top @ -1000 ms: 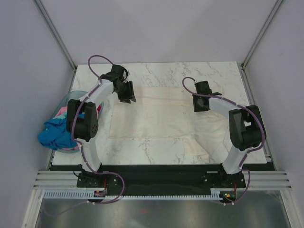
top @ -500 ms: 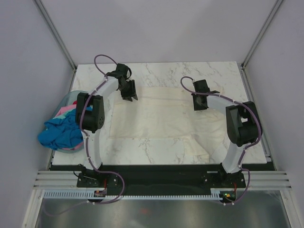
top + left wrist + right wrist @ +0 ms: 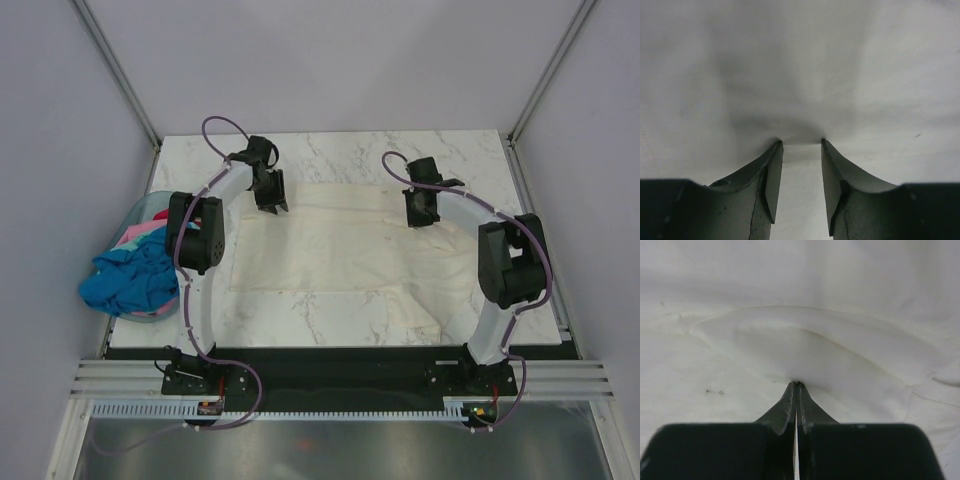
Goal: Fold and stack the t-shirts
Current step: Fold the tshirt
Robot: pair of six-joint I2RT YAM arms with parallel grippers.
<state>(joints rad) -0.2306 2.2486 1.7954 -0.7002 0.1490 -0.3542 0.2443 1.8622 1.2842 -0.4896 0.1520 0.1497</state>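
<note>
Apparently readying a two-corner fold of the cream-white cloth t-shirt (image 3: 340, 250) spread flat just right of the pale blue plastic basket (image 3: 150, 203), with right gripper (image 3: 796, 385), farther from the basket, clamped tight on a raised pleat and left gripper (image 3: 800, 142), basket-side, narrowly parted, tips pressing cloth.

**Cream cloth on grey-veined marble**

A plain cream-white shirt (image 3: 340, 250) fills the middle of the frame. The table (image 3: 400, 150) under it is white marble with thin grey veins. At the left edge, a pale blue basket (image 3: 152, 203) shows a bright blue shirt (image 3: 125, 282) and a pink shirt (image 3: 133, 236). The left arm (image 3: 228, 182) and right arm (image 3: 468, 210) are white with black joints and purple cables (image 3: 213, 123). The left hand (image 3: 800, 142) and right hand (image 3: 797, 384) are black.
</note>
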